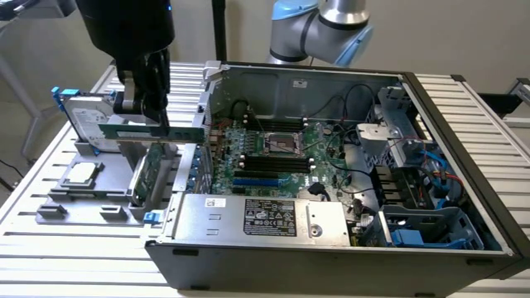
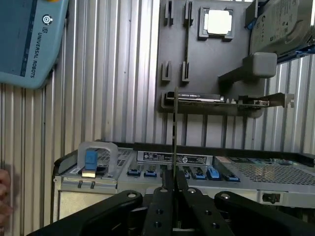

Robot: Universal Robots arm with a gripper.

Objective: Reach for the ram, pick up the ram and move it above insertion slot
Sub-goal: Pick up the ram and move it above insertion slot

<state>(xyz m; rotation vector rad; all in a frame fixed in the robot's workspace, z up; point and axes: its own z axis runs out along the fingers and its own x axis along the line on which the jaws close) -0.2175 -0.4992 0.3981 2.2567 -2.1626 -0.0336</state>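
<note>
The ram [image 1: 186,133] is a thin green stick held level in the air, left of the open computer case [image 1: 331,248] in the exterior view. My gripper [image 1: 153,119] is shut on it from above, over the grey holder rack [image 1: 62,189]. In the wrist view the ram [image 2: 175,128] shows edge-on, pinched between my gripper's [image 2: 174,181] black fingers. The insertion slot [image 1: 277,162] is one of several long black sockets on the motherboard inside the case, to the exterior view's right of the ram and lower.
A wider green card [image 1: 148,177] stands in the rack below the ram, with a silver hard drive [image 1: 83,121] and a processor [image 1: 83,174] beside it. The case wall [image 1: 211,81] rises between ram and motherboard. Cables [image 1: 356,180] and the power supply [image 1: 265,217] crowd the case.
</note>
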